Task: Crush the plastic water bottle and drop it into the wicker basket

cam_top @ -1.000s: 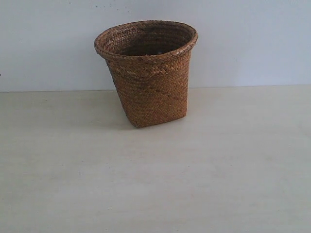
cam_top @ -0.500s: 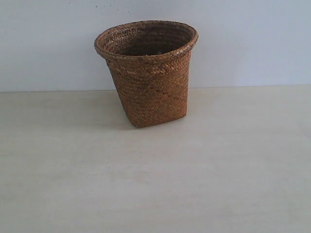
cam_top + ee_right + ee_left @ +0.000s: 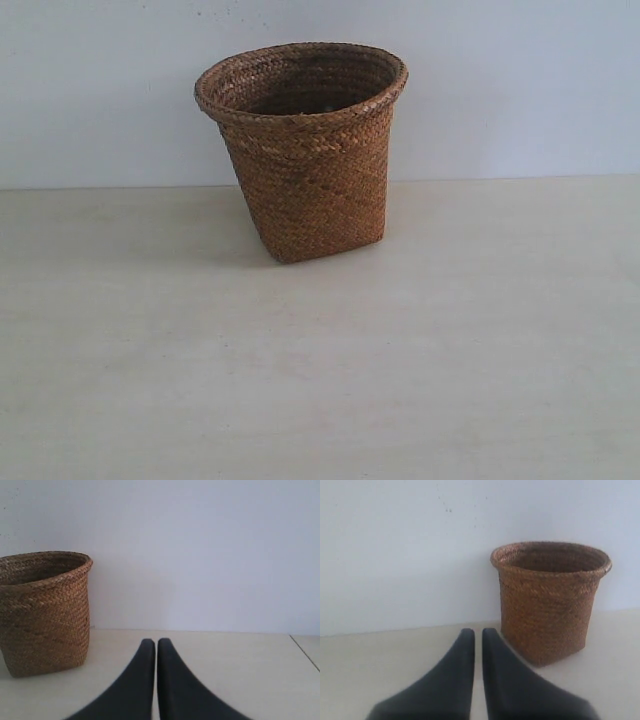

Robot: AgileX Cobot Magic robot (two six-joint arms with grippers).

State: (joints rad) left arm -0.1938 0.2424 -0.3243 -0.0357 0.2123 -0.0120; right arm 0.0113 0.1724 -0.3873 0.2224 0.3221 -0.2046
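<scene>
The brown wicker basket (image 3: 305,150) stands upright on the pale table near the back wall, its flared rim open upward. The left wrist view shows the basket (image 3: 547,600) beyond and to one side of my left gripper (image 3: 478,632), whose dark fingers are shut with nothing between them. My right gripper (image 3: 156,642) is also shut and empty, with the basket (image 3: 42,612) off to its side. Neither gripper appears in the exterior view. The plastic water bottle is out of view in every frame; the basket's inside is mostly hidden.
A plain white wall (image 3: 520,90) rises right behind the basket. The light table (image 3: 320,380) spreads in front of the basket and to both sides. A table edge or seam (image 3: 305,652) shows in the right wrist view.
</scene>
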